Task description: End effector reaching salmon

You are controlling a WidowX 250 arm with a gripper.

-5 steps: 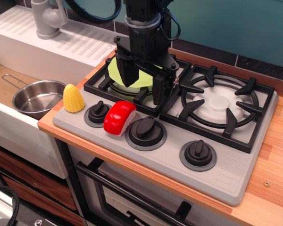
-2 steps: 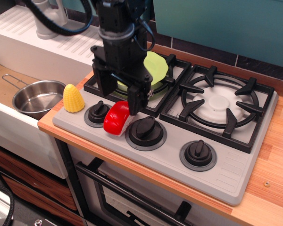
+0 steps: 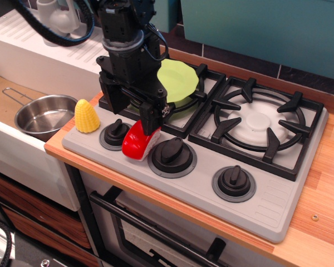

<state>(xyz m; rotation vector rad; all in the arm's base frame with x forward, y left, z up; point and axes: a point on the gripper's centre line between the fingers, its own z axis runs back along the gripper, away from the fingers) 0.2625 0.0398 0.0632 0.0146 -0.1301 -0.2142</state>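
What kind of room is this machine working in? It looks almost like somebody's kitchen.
Most likely a toy or mock kitchen: a two-burner stove with knobs, a sink holding a steel pot, and plastic play food like the corn.

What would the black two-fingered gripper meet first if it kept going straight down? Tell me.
Probably the glossy red toy salmon sushi: the black gripper points down with open fingers just above it. Depth is unclear from one view; the grey stove panel lies beneath.

Bright, even, diffuse light; shadows soft and faint. Glare spots on the salmon (image 3: pixel 137 142) and the steel pot (image 3: pixel 43 115) at 9 o'clock. Focus sharp at centre; mild softness toward the 7 o'clock corner.
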